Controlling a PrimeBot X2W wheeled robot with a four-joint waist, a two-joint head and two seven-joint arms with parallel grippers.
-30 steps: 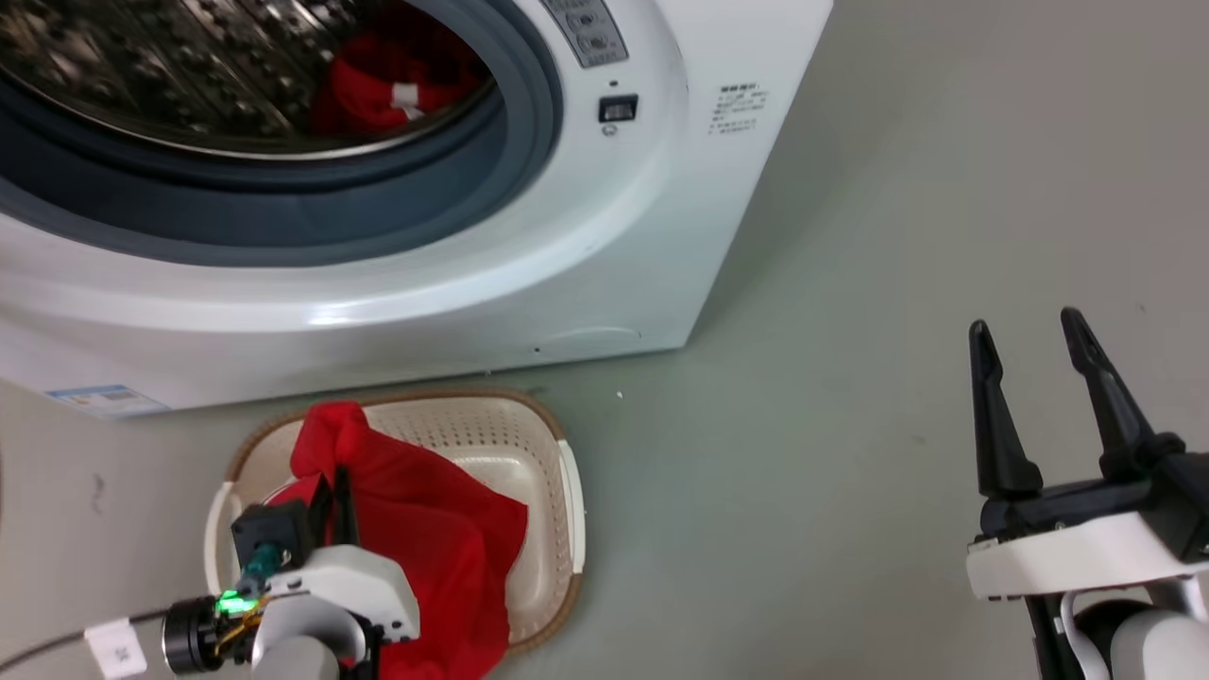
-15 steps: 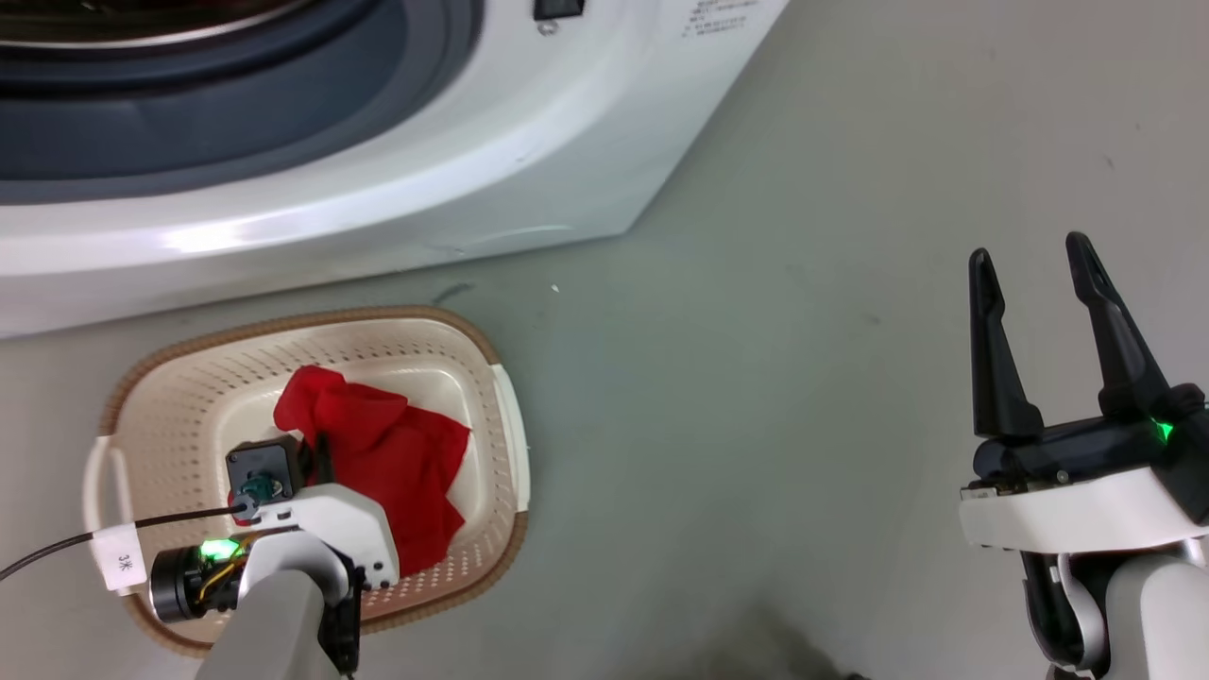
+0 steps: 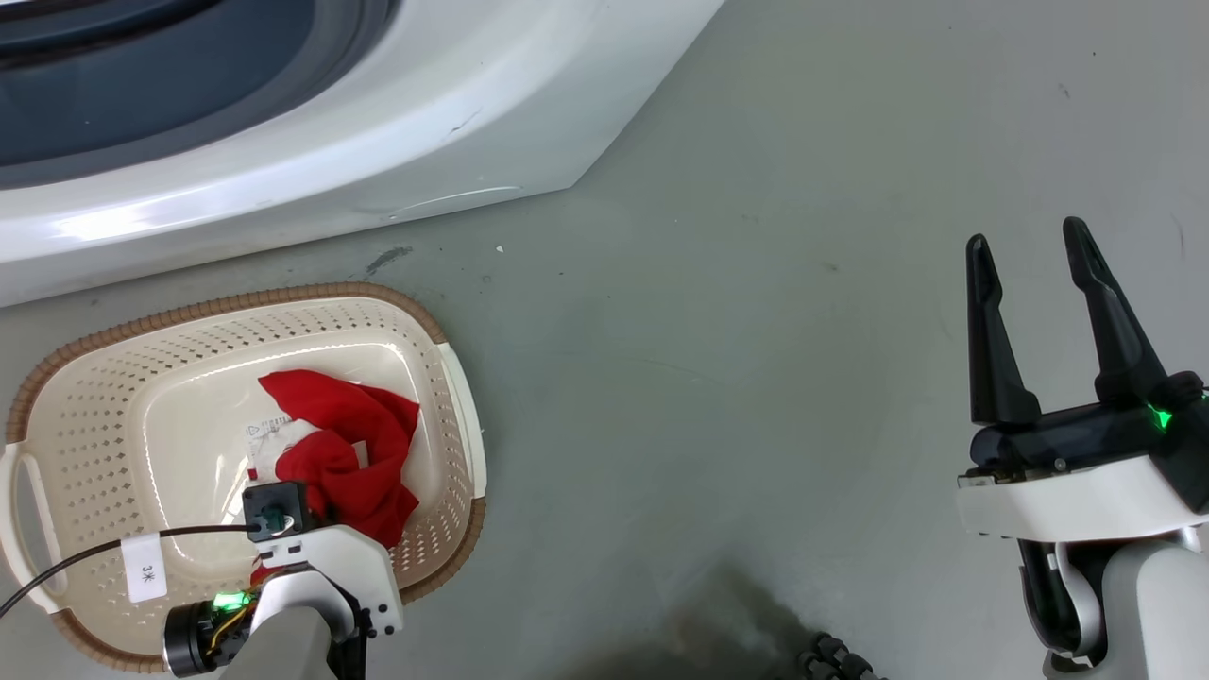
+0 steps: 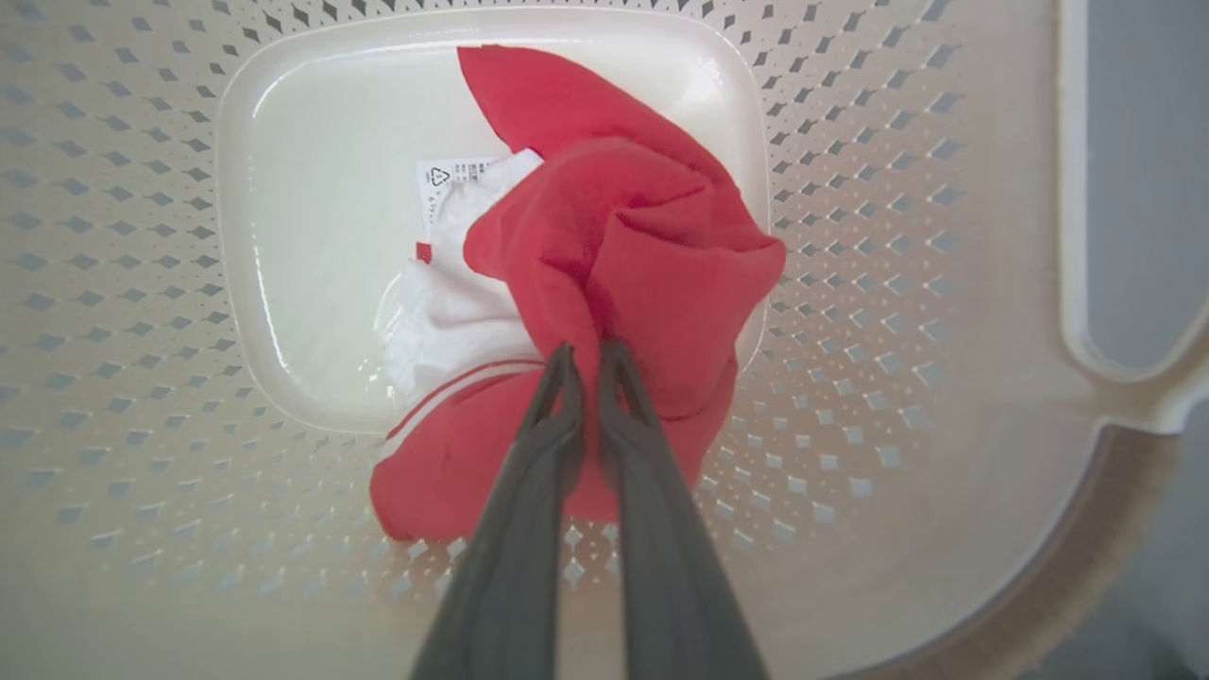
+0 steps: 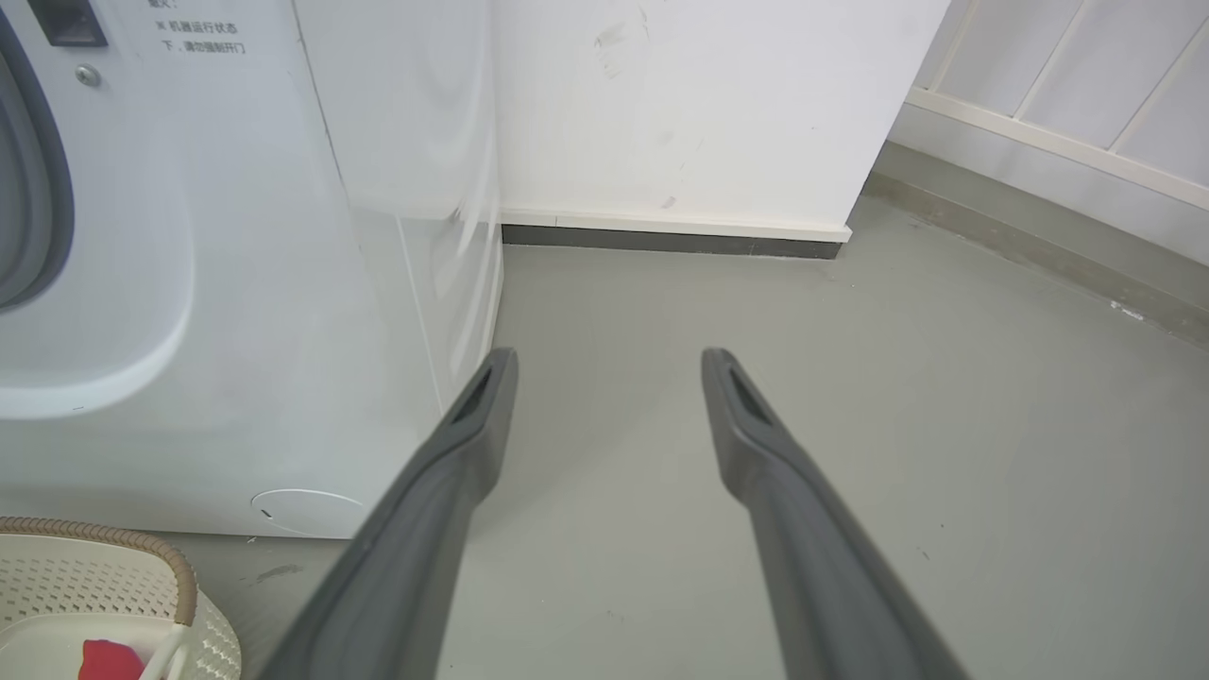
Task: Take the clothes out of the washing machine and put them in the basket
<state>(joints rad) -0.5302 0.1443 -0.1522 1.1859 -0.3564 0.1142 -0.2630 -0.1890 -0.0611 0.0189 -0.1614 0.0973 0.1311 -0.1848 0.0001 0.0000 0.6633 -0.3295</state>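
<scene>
L tool [image 4: 586, 351], its two long dark fingers pressed nearly together, pinches a fold of the bright red soft fabric garment [image 4: 652, 264] w/ white patch. Garment lies on the bottom of the cream-white perforated plastic basket [image 3: 236, 300] w/ brown woven-look rim. Basket sits on grey floor [image 3: 756, 331], near left, just in front of the large white front-loading washing machine [image 3: 331, 161]. R tool [image 3: 1027, 234] near right, fingers spread, empty, well apart from basket.

The basket [image 3: 85, 425] stands on the floor [image 3: 737, 397] just before the washing machine [image 3: 425, 123]. A garment [image 3: 359, 472] lies inside the basket.
</scene>
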